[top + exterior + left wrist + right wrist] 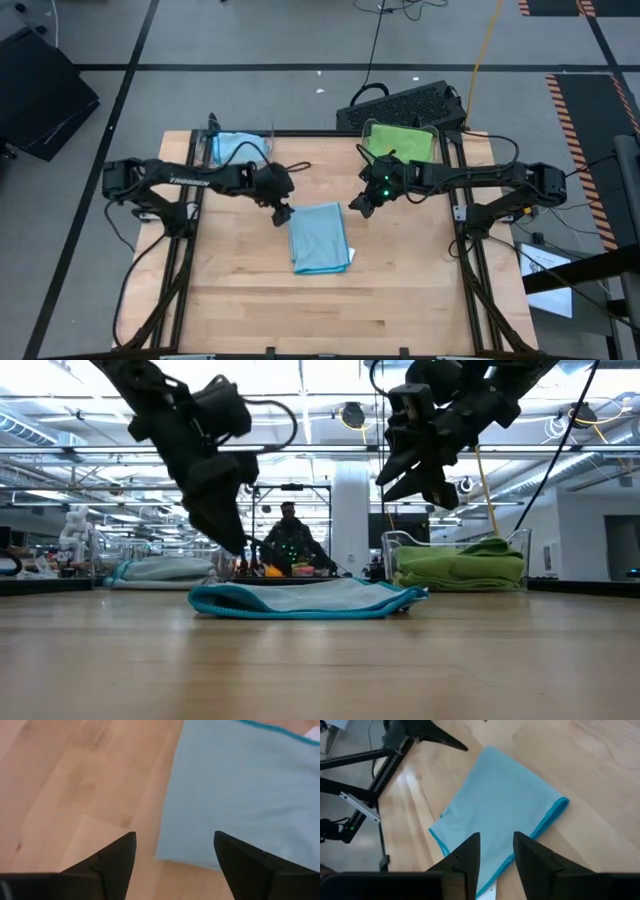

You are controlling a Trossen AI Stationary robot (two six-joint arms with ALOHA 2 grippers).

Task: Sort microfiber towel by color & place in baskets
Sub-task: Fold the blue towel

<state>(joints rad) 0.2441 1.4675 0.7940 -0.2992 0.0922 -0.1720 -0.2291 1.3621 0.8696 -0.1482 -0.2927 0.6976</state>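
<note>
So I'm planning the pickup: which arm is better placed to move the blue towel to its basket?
Probably the left: its gripper hangs open at the towel's corner, on the side of the basket holding blue cloth.

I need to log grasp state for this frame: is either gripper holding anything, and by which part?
Nothing is held. The left gripper and right gripper both hover open above the folded blue towel, which lies flat on the table.

A light blue towel (321, 238) (teal-edged) lies on the pale wood table (400, 290); a green towel (400, 142) fills one clear basket (434, 130).
</note>
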